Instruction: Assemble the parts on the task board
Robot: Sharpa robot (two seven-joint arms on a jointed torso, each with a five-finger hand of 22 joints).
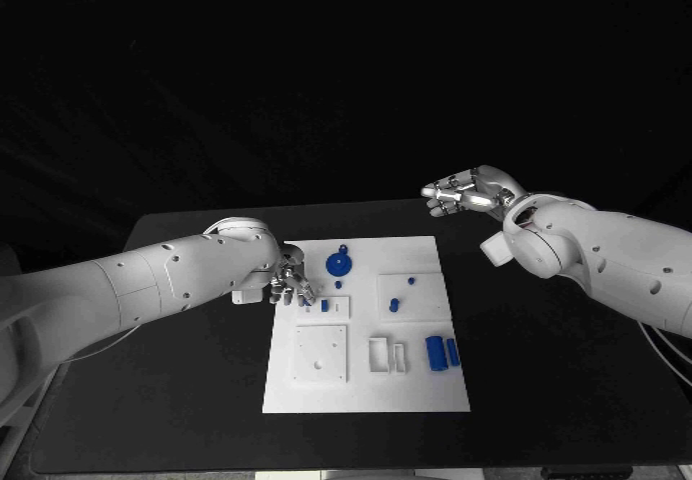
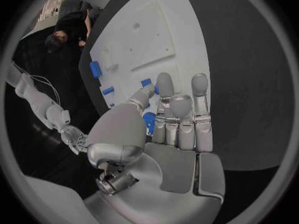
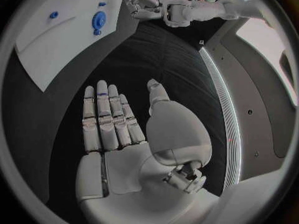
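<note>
1. White plastic task board (image 1: 368,325) lies flat in the middle of the black table (image 1: 562,380). From the head view, the left hand (image 1: 287,283) sits at the board's left edge, its fingers drawn together over a small blue peg-like part (image 1: 307,296) beside a raised white square. I count one round blue disc part (image 1: 339,264), two small blue studs (image 1: 398,290) on a square plate, one small blue block (image 1: 326,305), and two blue cylinders (image 1: 441,350) lying side by side near the board's right edge. The right hand (image 1: 464,192) hangs well apart from the board, above the table's far side, holding nothing.

2. From the left wrist view, the thumb and fingers (image 2: 167,109) pinch a short blue part (image 2: 149,122) just over the board's edge (image 2: 187,59). I'd judge the step is seating this piece. It wants to be kept upright, lined over its hole, lowered slowly and released only once seated.

3. From the right wrist view, the right hand is spread flat, fingers straight and close together, thumb apart, over bare table. The board's corner (image 3: 56,40) with the blue disc (image 3: 99,21) lies well off.
</note>
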